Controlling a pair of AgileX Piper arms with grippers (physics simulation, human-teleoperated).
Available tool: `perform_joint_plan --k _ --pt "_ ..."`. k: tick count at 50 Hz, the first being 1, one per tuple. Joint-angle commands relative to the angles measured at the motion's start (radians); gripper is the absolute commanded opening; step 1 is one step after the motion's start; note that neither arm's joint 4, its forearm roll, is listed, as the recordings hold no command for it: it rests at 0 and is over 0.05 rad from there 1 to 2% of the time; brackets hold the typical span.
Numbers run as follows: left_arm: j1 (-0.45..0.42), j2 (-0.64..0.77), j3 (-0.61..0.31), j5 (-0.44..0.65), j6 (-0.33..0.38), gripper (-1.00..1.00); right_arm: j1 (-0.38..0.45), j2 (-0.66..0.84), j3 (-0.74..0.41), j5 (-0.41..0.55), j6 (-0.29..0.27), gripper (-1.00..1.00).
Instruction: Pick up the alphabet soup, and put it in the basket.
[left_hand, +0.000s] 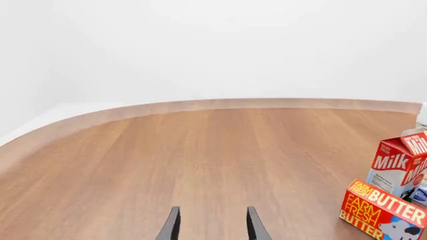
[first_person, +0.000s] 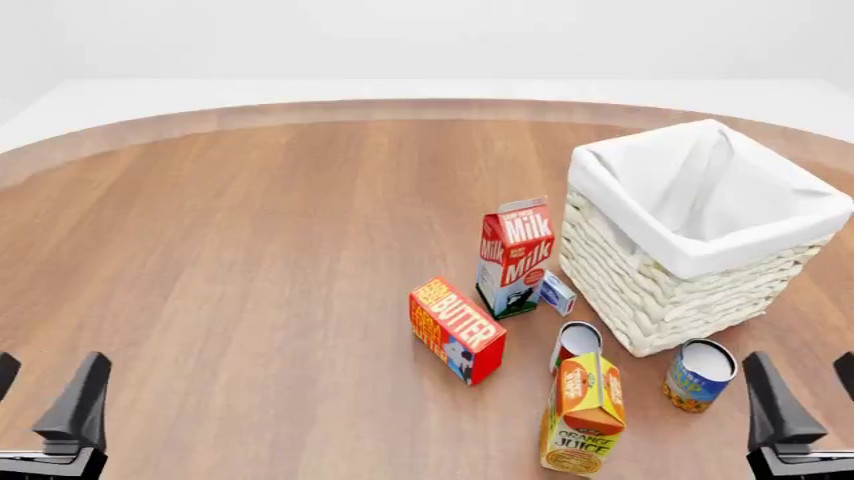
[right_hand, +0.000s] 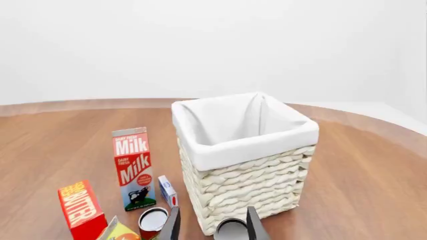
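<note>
- Wood table (first_person: 267, 260) is carrying all the things, and they are standing on its right half.
- The alphabet soup (first_person: 698, 375) is standing upright on the table at the near right, just beside the near corner of the basket (first_person: 667, 290); whether they are touching is not clear.
- The basket is sitting on the right side, farther than the soup, with white cloth folded over its rim.
- The milk carton (first_person: 514, 255) is standing upright to the left of the basket, and a small white and blue box (first_person: 558, 293) is lying between them.
- The butter box (first_person: 457, 328) is standing near and left of the milk carton.
- The orange juice carton (first_person: 585, 412) is standing nearest of all, and a smaller can (first_person: 577, 345) is standing just behind it.
- The left gripper (first_person: 47, 400) is hanging at the near left, well apart from everything; its fingers are standing apart and holding nothing.
- The right gripper (first_person: 805, 395) is hanging at the near right, just to the right of the soup; its fingers are also standing apart and empty.
</note>
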Motion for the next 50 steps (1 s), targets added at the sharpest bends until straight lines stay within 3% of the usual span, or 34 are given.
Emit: perform_joint_plan --k 1,7,19,32,50 --pt "0.0 0.0 0.0 0.0 0.0 1.0 -0.007 0.004 -0.001 -0.007 0.004 1.0" --pt "0.0 0.0 0.0 0.0 0.0 1.0 -0.005 0.011 0.0 -0.003 0.021 1.0" --pt "0.0 0.0 0.0 0.0 0.0 1.0 0.006 0.02 -0.008 0.004 0.004 1.0" --pt "0.0 0.0 0.0 0.0 0.0 1.0 0.012 0.009 -0.087 0.118 -0.034 1.0" --pt "0.0 0.0 0.0 0.0 0.0 1.0 0.006 0.077 -0.134 0.18 -0.081 1.0"
